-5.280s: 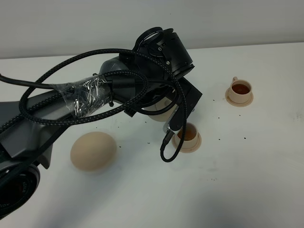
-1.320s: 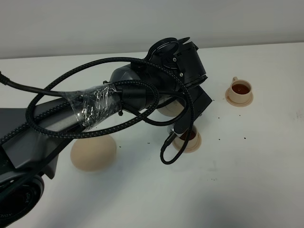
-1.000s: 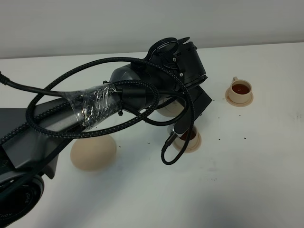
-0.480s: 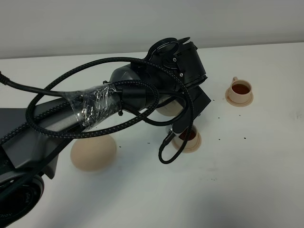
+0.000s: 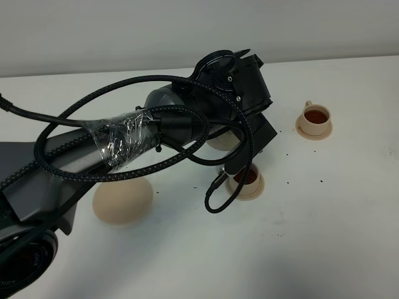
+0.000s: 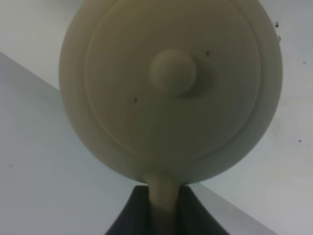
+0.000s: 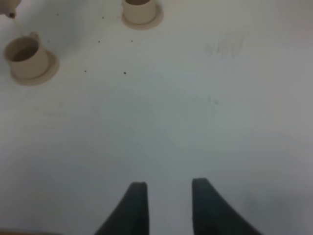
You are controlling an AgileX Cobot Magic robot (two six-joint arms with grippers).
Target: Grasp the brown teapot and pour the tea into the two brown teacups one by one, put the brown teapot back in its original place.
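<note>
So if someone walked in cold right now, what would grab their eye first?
Probably the big black left arm with its looping cable, reaching across the middle of the white table and holding the teapot by its handle above the nearer cup, which has dark tea in it. Next, the farther cup toward the right, also filled, and the wide bare saucer on the left. The right gripper hangs open over bare table.

Lab test bench, bare white table (image 5: 324, 237), plain grey wall (image 5: 124, 31)
</note>
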